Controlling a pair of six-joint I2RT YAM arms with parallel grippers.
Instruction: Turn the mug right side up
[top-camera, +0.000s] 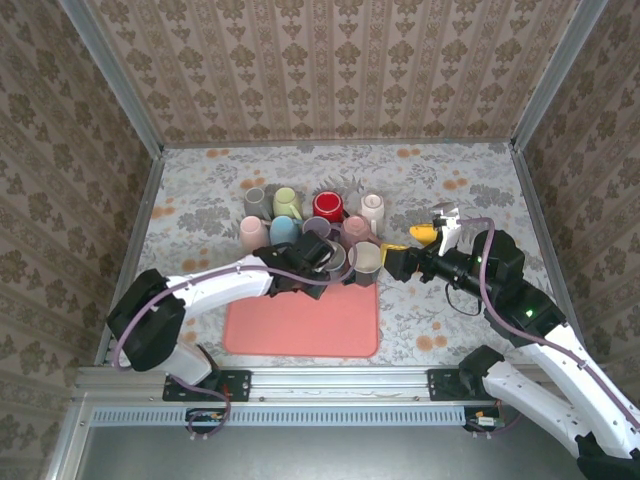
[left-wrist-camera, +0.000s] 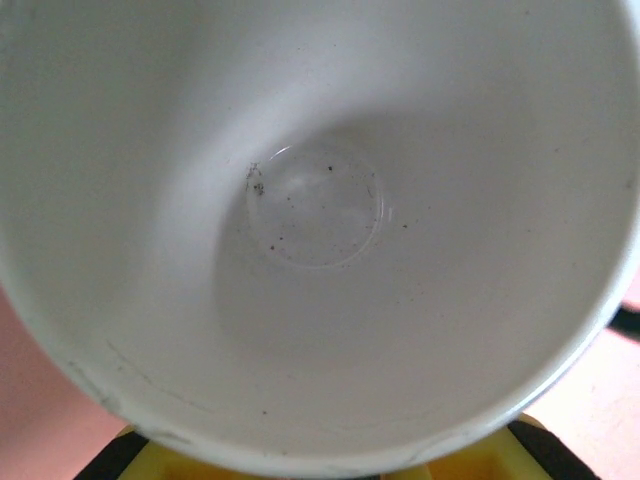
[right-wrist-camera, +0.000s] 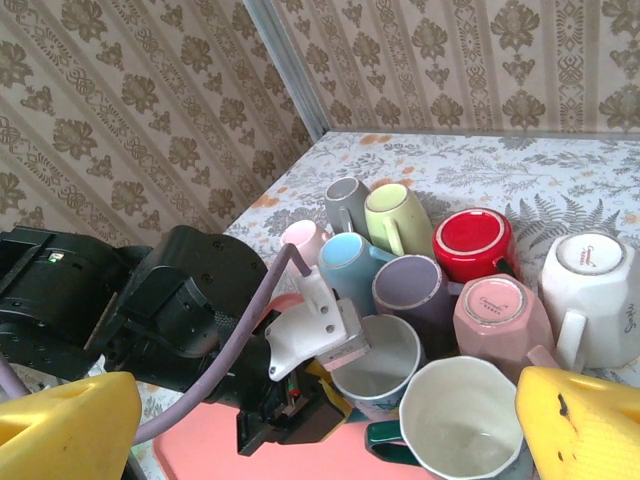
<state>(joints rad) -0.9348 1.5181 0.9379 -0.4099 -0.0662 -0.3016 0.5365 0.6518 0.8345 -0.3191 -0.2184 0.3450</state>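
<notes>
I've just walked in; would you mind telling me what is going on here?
The left gripper is at the rim of a white-lined mug that stands mouth up at the front of a cluster of mugs, by the pink mat. Whether it grips it is unclear. The right gripper hovers open beside the cluster, holding nothing.

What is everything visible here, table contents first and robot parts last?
Back mugs: four; grey, light green, red, white; far side of cluster.
Middle mugs: four; pink, light blue, purple, pink; cluster centre.
Front mugs: two; white inside; mouths up, by the mat.
Mat: one; pink; near table edge.
Table: one; floral-patterned.
Walls: three; brown patterned; around the table.
Left gripper: one; black; at a front mug.
Right gripper: one; yellow, open; right of cluster.
</notes>
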